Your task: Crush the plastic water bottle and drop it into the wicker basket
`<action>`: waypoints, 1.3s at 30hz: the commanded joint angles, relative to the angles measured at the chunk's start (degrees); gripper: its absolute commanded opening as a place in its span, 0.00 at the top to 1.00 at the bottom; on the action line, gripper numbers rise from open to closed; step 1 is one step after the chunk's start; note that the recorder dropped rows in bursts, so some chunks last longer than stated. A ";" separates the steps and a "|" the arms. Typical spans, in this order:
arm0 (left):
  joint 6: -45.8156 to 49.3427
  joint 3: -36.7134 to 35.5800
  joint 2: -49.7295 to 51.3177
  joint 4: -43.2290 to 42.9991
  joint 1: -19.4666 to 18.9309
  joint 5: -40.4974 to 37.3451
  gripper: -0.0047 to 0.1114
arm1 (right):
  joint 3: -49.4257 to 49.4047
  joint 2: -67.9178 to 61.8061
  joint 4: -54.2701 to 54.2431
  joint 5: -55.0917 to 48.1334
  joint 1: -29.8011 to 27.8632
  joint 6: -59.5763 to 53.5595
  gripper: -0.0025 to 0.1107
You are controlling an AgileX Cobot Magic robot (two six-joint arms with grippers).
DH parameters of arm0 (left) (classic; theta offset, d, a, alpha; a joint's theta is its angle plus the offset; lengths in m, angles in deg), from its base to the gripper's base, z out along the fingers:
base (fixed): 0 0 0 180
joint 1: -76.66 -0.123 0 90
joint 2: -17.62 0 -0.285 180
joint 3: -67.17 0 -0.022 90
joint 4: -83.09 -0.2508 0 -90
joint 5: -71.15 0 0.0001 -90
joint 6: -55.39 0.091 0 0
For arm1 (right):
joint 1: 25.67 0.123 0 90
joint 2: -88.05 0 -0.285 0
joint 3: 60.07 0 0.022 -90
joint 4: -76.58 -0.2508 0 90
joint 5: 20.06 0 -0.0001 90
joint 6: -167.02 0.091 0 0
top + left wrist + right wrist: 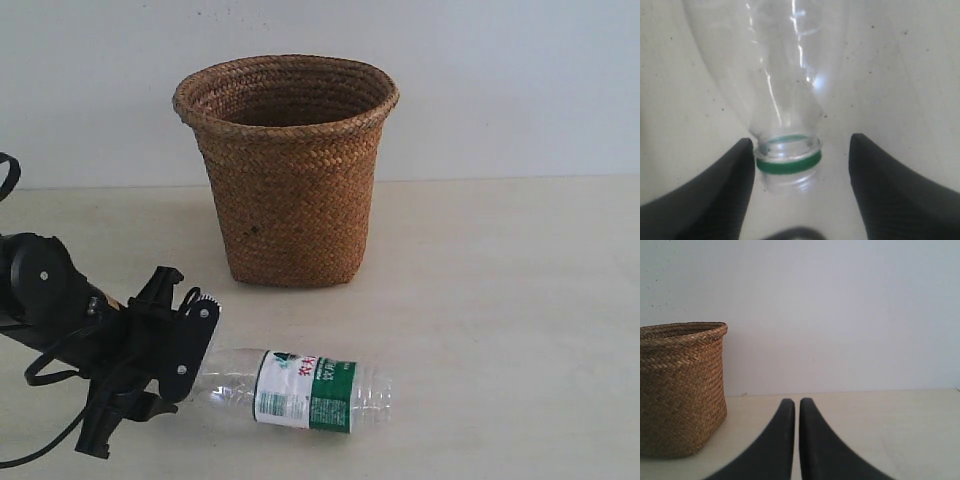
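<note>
Clear plastic, item one: the plastic water bottle (300, 392) is lying on its side on the pale table (500, 300), nearer the exterior camera than the basket and apart from it, with its white-and-green label (305, 393) wrapping the middle of the body. Its neck is pointing toward the left gripper (801, 141), which is sitting low over the table at the left of the exterior view. That gripper's black fingers (715, 190) are standing spread, one on each side of the neck. One tip is lying just beside the green ring (788, 165), whether touching or not I cannot tell, and the other is standing clearly off it, so nothing is being squeezed. Item two: the wicker basket (290, 200), brown and woven, is standing upright behind the bottle with its rolled rim uppermost, in front of a plain white wall (500, 80). Item three: the right gripper (796, 402) is hovering over bare table beside the basket, its two fingers drawn almost together with only a thin slit between them, gripping nothing.
</note>
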 commanded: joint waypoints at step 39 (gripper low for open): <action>-17.95 0.24 0.36 2.95 4.01 -0.93 0.89 | 0.04 0.28 0.39 0.29 -0.18 -0.21 0.97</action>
